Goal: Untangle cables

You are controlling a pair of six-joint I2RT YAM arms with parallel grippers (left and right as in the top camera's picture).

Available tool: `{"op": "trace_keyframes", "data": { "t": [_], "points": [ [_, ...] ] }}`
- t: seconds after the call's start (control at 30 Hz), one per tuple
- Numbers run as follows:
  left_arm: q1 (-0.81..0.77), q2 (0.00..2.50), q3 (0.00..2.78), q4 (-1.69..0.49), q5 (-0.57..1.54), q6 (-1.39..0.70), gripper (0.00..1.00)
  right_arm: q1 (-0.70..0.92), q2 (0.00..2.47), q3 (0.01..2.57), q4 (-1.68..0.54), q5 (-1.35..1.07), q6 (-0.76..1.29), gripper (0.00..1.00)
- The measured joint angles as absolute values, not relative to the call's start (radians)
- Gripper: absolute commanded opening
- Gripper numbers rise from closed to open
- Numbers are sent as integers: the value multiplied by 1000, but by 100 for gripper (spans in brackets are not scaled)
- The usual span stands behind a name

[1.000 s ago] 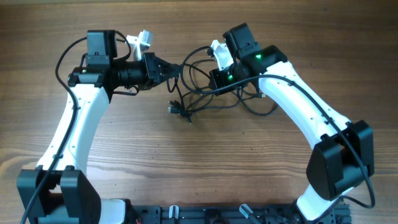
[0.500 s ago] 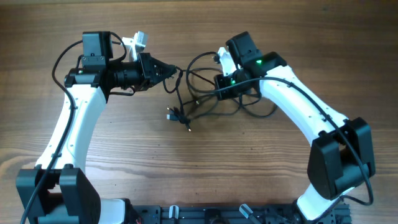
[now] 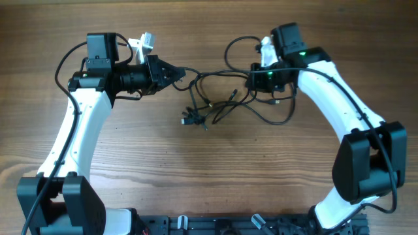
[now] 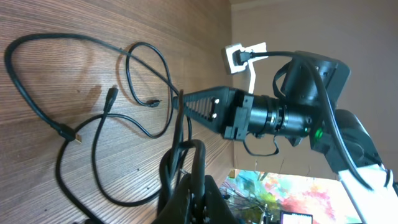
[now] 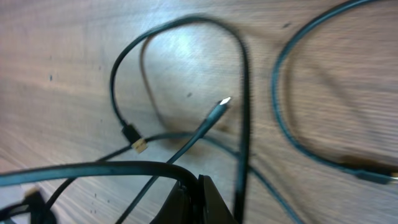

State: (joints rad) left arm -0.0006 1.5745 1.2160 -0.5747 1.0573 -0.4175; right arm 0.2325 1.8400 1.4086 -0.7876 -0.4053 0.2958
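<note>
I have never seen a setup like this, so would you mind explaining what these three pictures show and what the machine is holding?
These are two white robot arms at a wooden table. The wide picture comes from a camera fixed above; the other two come from small cameras on each arm's wrist, looking along its own fingers. Between the arms lie the cables, thin black cords with small plugs, looped over one another. The left gripper is shut on a strand at one side of the tangle, and the right gripper is shut on a strand at the other side, so a cord runs stretched between them. Some of the remaining loops and plug ends hang above the wood.
</note>
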Motion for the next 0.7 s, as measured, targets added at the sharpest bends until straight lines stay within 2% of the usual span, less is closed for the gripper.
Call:
{"op": "trace_keyframes", "data": {
  "t": [0.57,0.7],
  "points": [
    [-1,1575,1216,-567,1057,-418,4,128,1840,1396,-760,-507,294,5],
    [3,1575,1216,-565,1057,-427,4,94,1840,1397,-754,-611,209,14]
  ]
}}
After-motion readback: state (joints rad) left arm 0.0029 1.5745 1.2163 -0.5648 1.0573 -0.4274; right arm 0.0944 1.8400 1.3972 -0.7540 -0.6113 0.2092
